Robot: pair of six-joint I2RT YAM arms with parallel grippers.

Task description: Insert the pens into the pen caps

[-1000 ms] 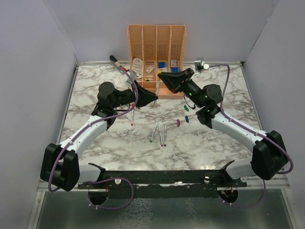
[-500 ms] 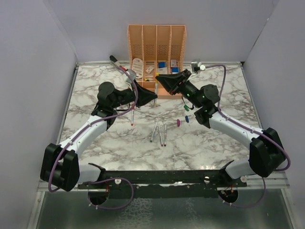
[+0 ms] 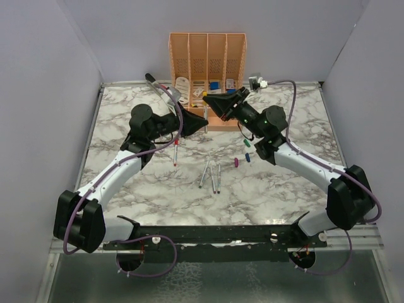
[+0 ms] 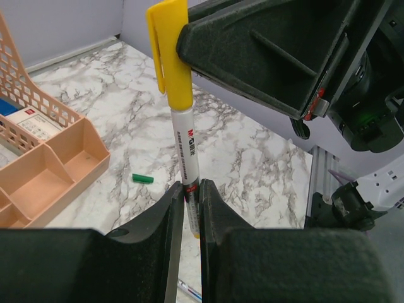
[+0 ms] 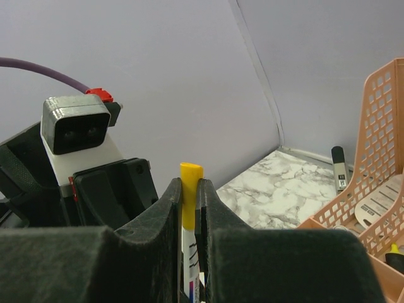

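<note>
My left gripper and right gripper meet in the air in front of the organiser. In the left wrist view my left gripper is shut on the white barrel of a pen with the yellow cap on its top end. In the right wrist view my right gripper is shut on that yellow cap. Several more pens lie on the marble table, one further left. Purple, blue and green caps lie to the right.
An orange organiser with small boxes stands at the back centre, just behind both grippers; it also shows in the left wrist view. A grey and black object lies to its left. Grey walls close in three sides.
My right gripper has moved slightly left and down toward the left gripper. The left gripper has risen a little. The pens and caps on the table have not moved.
</note>
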